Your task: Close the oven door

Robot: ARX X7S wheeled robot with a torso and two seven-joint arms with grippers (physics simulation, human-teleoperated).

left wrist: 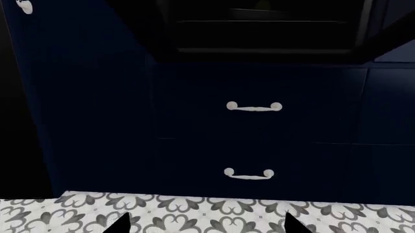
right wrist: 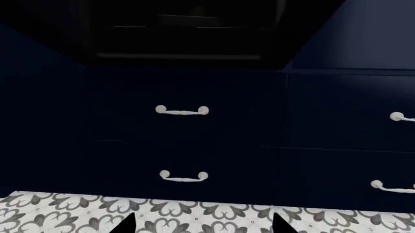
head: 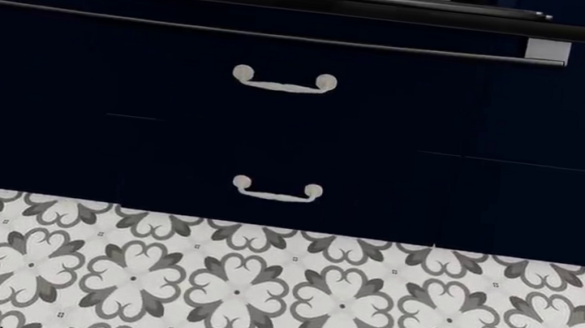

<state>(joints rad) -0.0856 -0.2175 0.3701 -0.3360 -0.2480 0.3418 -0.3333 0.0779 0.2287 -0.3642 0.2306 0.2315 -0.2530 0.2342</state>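
**Oven door hangs open above the navy drawers, both grippers low and clear of it**

In the head view the oven door (head: 287,3) shows edge-on as a wide black slab across the top of the frame, lying flat and jutting toward the robot. Its long thin bar handle (head: 273,35) runs just beneath that edge, carried on a grey metal bracket (head: 547,50) at the right end and another at the left. Under the door sit two stacked navy drawer fronts: the upper drawer (head: 277,101) with a small white curved handle (head: 284,80), and the lower drawer (head: 270,166) with its own white handle (head: 277,189). A patterned grey-and-white tile floor (head: 279,293) fills the lower half of the view.

Neither arm appears in the head view. In the left wrist view the left gripper (left wrist: 206,224) shows only as two dark fingertips at the frame's edge, set wide apart over the tiles, with nothing between them. The dark oven cavity (left wrist: 259,29) and the underside of the open door lie beyond and above the drawers. The right wrist view shows the same: the right gripper (right wrist: 204,224) has its fingertips spread, holding nothing, pointing toward the drawer fronts. Both grippers are well apart from the door and its handle.
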